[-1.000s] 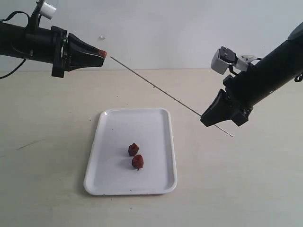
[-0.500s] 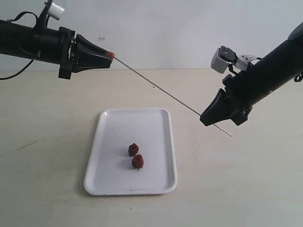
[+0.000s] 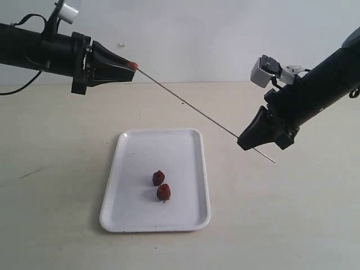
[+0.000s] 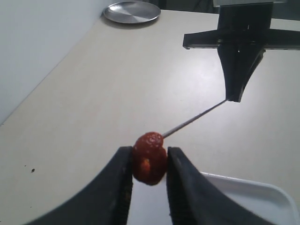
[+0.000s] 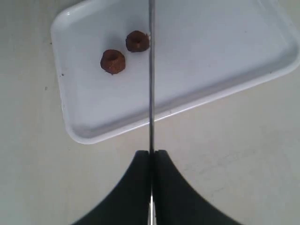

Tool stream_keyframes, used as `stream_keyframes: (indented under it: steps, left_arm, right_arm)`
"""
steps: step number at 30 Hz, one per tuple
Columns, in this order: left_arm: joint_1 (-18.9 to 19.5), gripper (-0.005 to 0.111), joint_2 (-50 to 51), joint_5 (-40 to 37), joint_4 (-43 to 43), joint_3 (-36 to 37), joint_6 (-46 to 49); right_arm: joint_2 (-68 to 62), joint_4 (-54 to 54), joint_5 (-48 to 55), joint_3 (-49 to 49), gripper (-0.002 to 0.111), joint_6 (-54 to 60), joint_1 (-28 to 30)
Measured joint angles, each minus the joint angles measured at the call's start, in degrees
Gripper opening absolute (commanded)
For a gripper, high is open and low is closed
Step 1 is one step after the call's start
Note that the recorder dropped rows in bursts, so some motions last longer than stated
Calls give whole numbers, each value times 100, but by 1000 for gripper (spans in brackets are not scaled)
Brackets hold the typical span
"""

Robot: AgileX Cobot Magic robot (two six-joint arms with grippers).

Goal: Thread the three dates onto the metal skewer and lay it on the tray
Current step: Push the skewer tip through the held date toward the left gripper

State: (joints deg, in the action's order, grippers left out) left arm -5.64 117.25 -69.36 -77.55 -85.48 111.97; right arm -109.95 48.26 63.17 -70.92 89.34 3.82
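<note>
My left gripper point(image 3: 131, 66) is shut on one date point(image 4: 149, 157), held in the air at the upper left. The tip of the metal skewer point(image 3: 188, 104) touches that date. The skewer runs diagonally down to my right gripper point(image 3: 242, 142), which is shut on it near its lower end; a short tail sticks out behind. In the right wrist view the skewer point(image 5: 151, 75) rises straight from the right gripper point(image 5: 151, 153). Two more dates point(image 3: 158, 178) point(image 3: 163, 192) lie close together on the white tray point(image 3: 130, 149), seen from the right wrist as dates point(image 5: 137, 41) point(image 5: 113, 61) on the tray point(image 5: 225, 61).
The tray sits on a pale beige tabletop point(image 3: 292, 214) below the raised skewer. A round metal plate point(image 4: 131, 11) lies at the far end of the table in the left wrist view. A white wall stands behind the table.
My left gripper has carried its date a little to the right, bringing it onto the skewer's tip. The right gripper and skewer have barely moved.
</note>
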Motion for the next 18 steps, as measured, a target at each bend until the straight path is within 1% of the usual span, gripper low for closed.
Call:
stream_keyframes:
  steps: [7, 11, 18]
  left_arm:
    - [-23, 27, 0, -14, 0, 0, 0]
    - [-28, 27, 0, -42, 0, 0, 0]
    - [-28, 27, 0, -57, 249, 0, 0]
  right_arm:
    - [0, -86, 79, 0, 0, 228, 0]
    - [0, -156, 51, 0, 0, 574, 0]
    - [0, -156, -301, 0, 0, 932, 0]
